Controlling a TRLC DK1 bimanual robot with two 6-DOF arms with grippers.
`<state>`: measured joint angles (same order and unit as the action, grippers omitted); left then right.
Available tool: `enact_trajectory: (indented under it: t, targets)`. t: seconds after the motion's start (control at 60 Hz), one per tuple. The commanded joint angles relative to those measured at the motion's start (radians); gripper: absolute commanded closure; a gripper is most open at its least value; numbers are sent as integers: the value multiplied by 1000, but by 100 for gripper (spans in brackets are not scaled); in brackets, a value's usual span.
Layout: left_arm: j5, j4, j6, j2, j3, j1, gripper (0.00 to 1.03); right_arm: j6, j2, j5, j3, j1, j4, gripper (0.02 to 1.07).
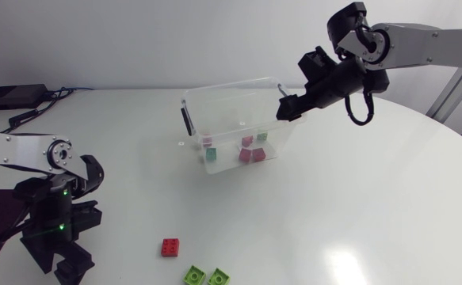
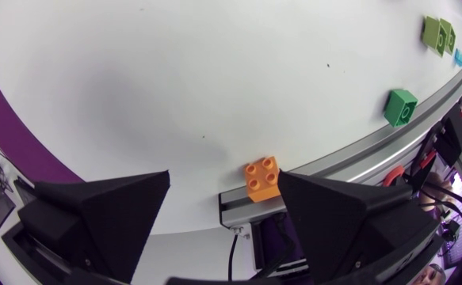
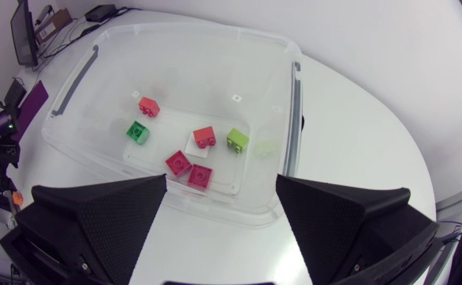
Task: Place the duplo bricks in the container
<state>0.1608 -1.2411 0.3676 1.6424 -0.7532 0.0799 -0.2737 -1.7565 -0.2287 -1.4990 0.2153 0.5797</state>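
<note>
Right pincer (image 3: pixel 222 186) hangs wide open and empty over the clear container (image 1: pixel 229 87), which already has six bricks (image 3: pixel 204 138) in it. Left pincer (image 2: pixel 224 180) is released too. The orange brick (image 2: pixel 262 178) sits just ahead between its fingers, right at the tabletop (image 2: pixel 175 95) edge. I'd drop straight down and squeeze its flat sides, since a sideways nudge probably knocks it off. Red brick (image 1: pixel 170 247) and lime bricks (image 1: pixel 195 275) can wait.

Left gripper (image 2: pixel 223 190) and right gripper (image 3: pixel 221 186) both hold fingers spread apart.
</note>
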Motion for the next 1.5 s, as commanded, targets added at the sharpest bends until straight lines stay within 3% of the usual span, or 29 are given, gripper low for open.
enact_trajectory:
  t: [0.0,0.367,0.717,1.483]
  targets:
    - [-7,15,-25,34,34,15,9,-15,8,-3,37,-16,8,7]
    - [-10,22,5,60,71,60,12,-19,5,-11,60,-27,-17,7]
    - [-56,29,-6,89,74,58,15,-22,0,-15,66,-27,-29,7]
    - [-40,63,-29,119,129,35,21,-21,-6,-34,57,-19,-43,7]
